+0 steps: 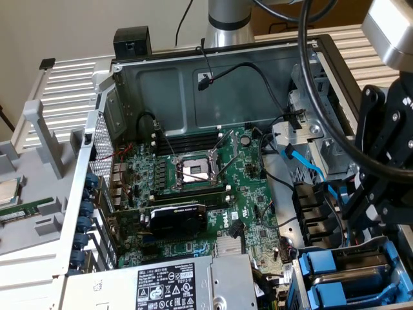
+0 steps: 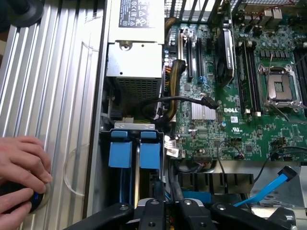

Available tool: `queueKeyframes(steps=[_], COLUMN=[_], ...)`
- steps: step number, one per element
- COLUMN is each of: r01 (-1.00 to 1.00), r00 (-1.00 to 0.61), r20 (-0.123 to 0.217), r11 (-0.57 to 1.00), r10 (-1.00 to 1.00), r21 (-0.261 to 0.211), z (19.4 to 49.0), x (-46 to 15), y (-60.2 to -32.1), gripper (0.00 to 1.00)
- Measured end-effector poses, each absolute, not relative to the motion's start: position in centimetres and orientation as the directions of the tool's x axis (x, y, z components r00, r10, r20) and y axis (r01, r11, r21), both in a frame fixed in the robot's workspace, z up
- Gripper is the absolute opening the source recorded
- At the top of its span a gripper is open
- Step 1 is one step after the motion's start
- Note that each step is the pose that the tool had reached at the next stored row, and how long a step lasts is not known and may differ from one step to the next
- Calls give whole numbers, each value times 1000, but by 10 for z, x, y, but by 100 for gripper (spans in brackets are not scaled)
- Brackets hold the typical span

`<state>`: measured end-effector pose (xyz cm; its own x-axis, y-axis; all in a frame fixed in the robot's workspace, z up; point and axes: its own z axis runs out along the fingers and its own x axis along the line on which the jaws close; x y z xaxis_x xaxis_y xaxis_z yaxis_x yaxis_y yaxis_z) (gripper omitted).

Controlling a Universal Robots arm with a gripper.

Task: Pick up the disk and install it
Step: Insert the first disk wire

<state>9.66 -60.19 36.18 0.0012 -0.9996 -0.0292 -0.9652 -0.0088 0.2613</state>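
Gripper [image 2: 167, 213] over PC case [image 1: 181, 84], open/shut can't tell; ribbed metal table [image 2: 53, 96], hand [image 2: 21, 167] on it; beige wall [image 1: 64, 26].

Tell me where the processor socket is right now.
In the exterior view, the processor socket sits at the middle of the green motherboard, between the memory slots and the black graphics card.

silver arm [image 1: 227, 19], black jointed tool [image 2: 166, 214] with round screws, thick black cable [image 1: 308, 77].

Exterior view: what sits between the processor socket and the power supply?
The black graphics card lies between the processor socket and the labelled power supply, as the exterior view shows.
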Motion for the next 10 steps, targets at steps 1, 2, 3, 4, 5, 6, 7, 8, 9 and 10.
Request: queueKeyframes(steps=[1,2,3,4,5,6,7,8,9,10], r01=[-965,-965,-965,-965,-965,-965,-965,-965,-964,-964], r00=[-1,-3,-4,-4,-4,-4,-4,-6,-7,-9], r20=[-29,-29,-29,-29,-29,-29,-29,-29,-29,-29], r11=[-6,-5,-4,-4,-4,-4,-4,-2,-1,1], r10=[-1000,-1000,-1000,-1000,-1000,-1000,-1000,-1000,-1000,-1000], r21=[262,262,262,262,262,262,263,264,265,266], z=[362,362,362,362,362,361,361,361,361,361], x=[97,97,97,97,97,97,98,99,99,100], y=[-602,-602,-602,-602,-602,-602,-602,-602,-602,-602], gripper=[17,17,17,17,17,17,17,17,17,17])
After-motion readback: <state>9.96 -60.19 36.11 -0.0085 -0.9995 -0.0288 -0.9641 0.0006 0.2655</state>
